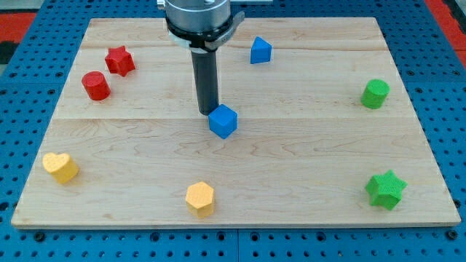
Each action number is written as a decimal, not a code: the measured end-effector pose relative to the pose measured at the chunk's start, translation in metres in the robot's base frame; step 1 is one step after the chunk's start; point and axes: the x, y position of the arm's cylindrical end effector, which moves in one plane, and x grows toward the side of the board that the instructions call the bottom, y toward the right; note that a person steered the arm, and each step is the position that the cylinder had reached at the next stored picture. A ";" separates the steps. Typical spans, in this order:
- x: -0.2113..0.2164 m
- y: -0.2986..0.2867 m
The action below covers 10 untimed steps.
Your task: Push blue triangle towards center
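The blue triangle [260, 50] lies near the view's top, right of the middle. A blue cube [223, 121] lies near the board's centre. My tip [208, 112] stands on the board just left of the blue cube, touching or almost touching it. The tip is well below and to the left of the blue triangle. The rod rises from the tip to the arm's round head at the view's top.
A red star [119, 60] and a red cylinder [95, 85] lie at upper left. A yellow heart [60, 167] is at lower left, a yellow hexagon [199, 197] at bottom middle. A green cylinder [376, 94] is at right, a green star [386, 189] at lower right.
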 end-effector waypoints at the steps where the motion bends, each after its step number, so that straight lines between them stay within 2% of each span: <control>1: -0.017 -0.026; 3: -0.103 -0.013; 4: -0.144 0.036; 5: -0.185 0.059; 6: -0.200 0.114; 8: -0.162 0.102; 10: -0.142 0.036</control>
